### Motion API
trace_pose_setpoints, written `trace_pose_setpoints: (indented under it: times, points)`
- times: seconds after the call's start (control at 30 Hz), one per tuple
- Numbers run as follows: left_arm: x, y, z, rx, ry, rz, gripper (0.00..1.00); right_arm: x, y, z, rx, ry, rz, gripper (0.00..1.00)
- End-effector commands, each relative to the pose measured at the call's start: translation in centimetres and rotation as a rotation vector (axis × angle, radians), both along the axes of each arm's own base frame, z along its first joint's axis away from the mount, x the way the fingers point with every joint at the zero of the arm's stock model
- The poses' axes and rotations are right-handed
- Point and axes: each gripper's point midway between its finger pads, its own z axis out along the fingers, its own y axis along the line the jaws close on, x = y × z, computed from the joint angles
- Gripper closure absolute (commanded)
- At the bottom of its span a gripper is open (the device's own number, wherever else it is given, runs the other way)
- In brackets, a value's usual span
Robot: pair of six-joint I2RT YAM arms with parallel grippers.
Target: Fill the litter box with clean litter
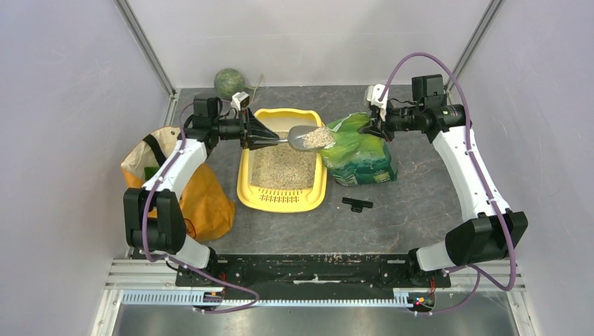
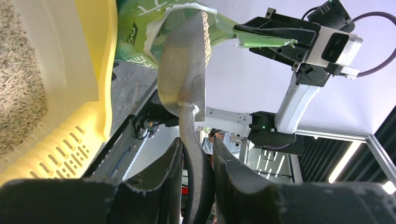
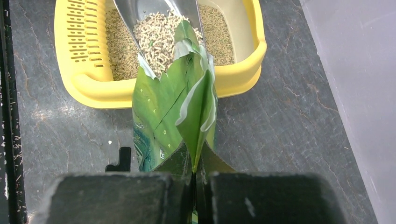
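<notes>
The yellow litter box [image 1: 246,183] lies mid-table, with a layer of clean litter [image 1: 284,168] on its floor. My left gripper [image 1: 273,140] is shut on the handle of a grey scoop [image 1: 302,138]. The scoop is heaped with litter [image 1: 320,136] and hangs over the box's right rim, at the mouth of the green bag [image 1: 361,157]. In the left wrist view the handle is pinched between my left gripper's [image 2: 197,144] fingers. My right gripper [image 3: 194,173] is shut on the bag's top edge [image 3: 198,107], holding it upright.
An orange shopping bag [image 1: 199,199] slumps left of the box, under my left arm. A green ball [image 1: 229,82] sits at the back left corner. A small black piece [image 1: 357,204] lies in front of the green bag. Walls close in on both sides.
</notes>
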Motion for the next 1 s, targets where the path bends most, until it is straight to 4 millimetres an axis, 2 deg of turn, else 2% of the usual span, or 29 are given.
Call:
trace_pose_setpoints:
  times: [0.0, 0.4, 0.73, 0.83, 0.97]
  points:
    - [-2.1, 1.3, 2.0, -0.025, -0.097, -0.054, 0.98, 0.9, 0.9, 5.1, 0.059, -0.189, 0.041, 1.00]
    - [-2.9, 3.8, 3.2, -0.037, -0.110, -0.008, 0.98, 0.9, 1.6, 5.2, 0.061, -0.189, 0.051, 1.00]
    - [-2.5, 8.1, 4.1, -0.036, -0.107, 0.118, 0.98, 0.8, 2.1, 5.2, 0.060, -0.191, 0.064, 1.00]
    - [-2.5, 8.7, 3.7, 0.018, -0.121, 0.135, 0.98, 0.7, 2.2, 5.2, 0.060, -0.191, 0.066, 1.00]
    - [-2.4, 10.0, 1.2, 0.254, -0.122, 0.162, 0.98, 0.7, 2.1, 5.2, 0.058, -0.194, 0.059, 1.00]
